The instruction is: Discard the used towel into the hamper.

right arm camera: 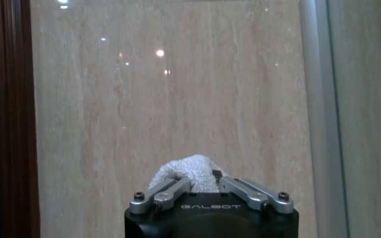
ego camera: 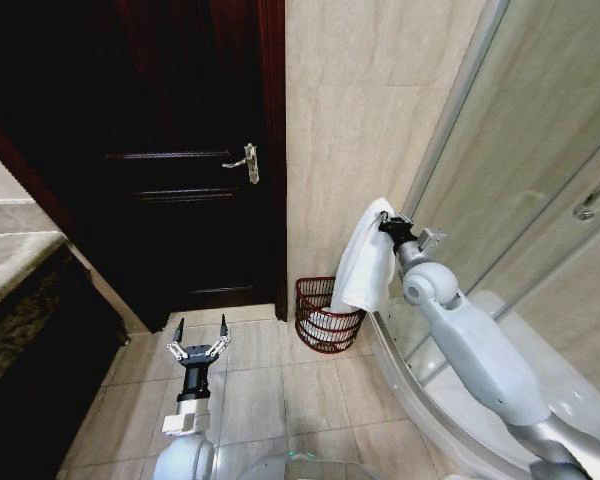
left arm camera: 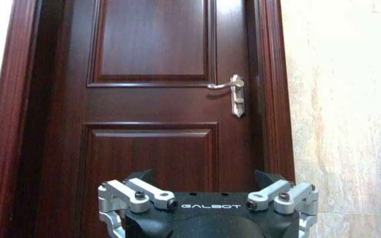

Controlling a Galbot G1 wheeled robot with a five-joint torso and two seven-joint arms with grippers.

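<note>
Up by the tiled wall [ego camera: 350, 140], the right gripper [ego camera: 385, 224] is clamped on a white towel [ego camera: 365, 262]. It pinches the cloth at the top, and the rest hangs down in a long fold below the fingers, against the wall and just beside the curved glass shower screen [ego camera: 500, 180]. In the right wrist view the two fingers [right arm camera: 170, 193] are drawn in around a bunched lump of the towel [right arm camera: 189, 171], with the tiled wall [right arm camera: 170, 99] straight ahead.

The hamper [ego camera: 325, 315] stands on the tiled floor [ego camera: 270, 390], in the corner where the wall meets the base of the shower screen. It is a round, dark red open-weave basket with its mouth up. It sits below the right gripper and a little to the robot's left of it; the towel's lower end hangs over the hamper's right rim, though whether it touches the rim cannot be told.

The left gripper [ego camera: 200, 345] hangs low over the floor in front of the dark wooden door [ego camera: 180, 150], well apart from the hamper, its fingers spread wide and holding nothing. In the left wrist view its fingers [left arm camera: 137, 191] point at the door [left arm camera: 157, 99] and its metal handle [left arm camera: 233, 91].
</note>
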